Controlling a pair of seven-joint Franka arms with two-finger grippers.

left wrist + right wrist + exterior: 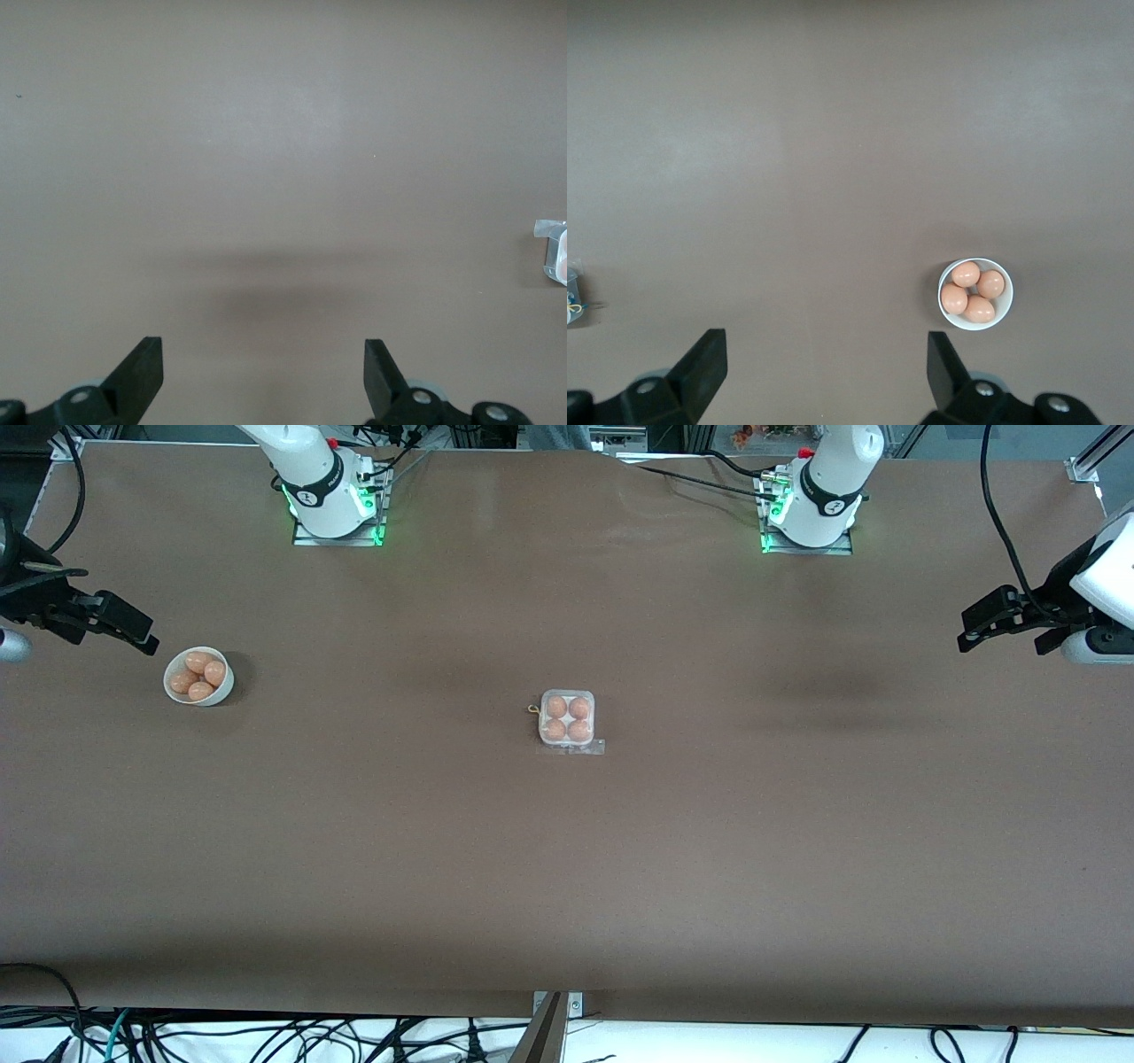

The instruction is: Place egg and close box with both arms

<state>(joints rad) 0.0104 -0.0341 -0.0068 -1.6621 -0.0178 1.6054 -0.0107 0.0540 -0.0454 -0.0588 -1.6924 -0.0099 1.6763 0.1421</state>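
The box point(567, 720) sits mid-table, a small white-grey carton with a tan-orange egg point(556, 707) in every cell and its clear lid lying over them. A clear flap shows along its edge nearer the front camera. My left gripper point(1001, 642) is open and empty, up over the left arm's end of the table; its wrist view point(264, 359) shows bare table and a sliver of the box point(556, 252). My right gripper point(115, 636) is open and empty, up over the right arm's end, beside a white bowl point(222, 687). It also shows in the right wrist view point(827, 354).
The round white bowl point(1005, 305) holds several more tan-orange eggs point(966, 274) near the right arm's end of the brown table. The box edge shows at the border of the right wrist view point(572, 288). Cables hang along the table's front edge.
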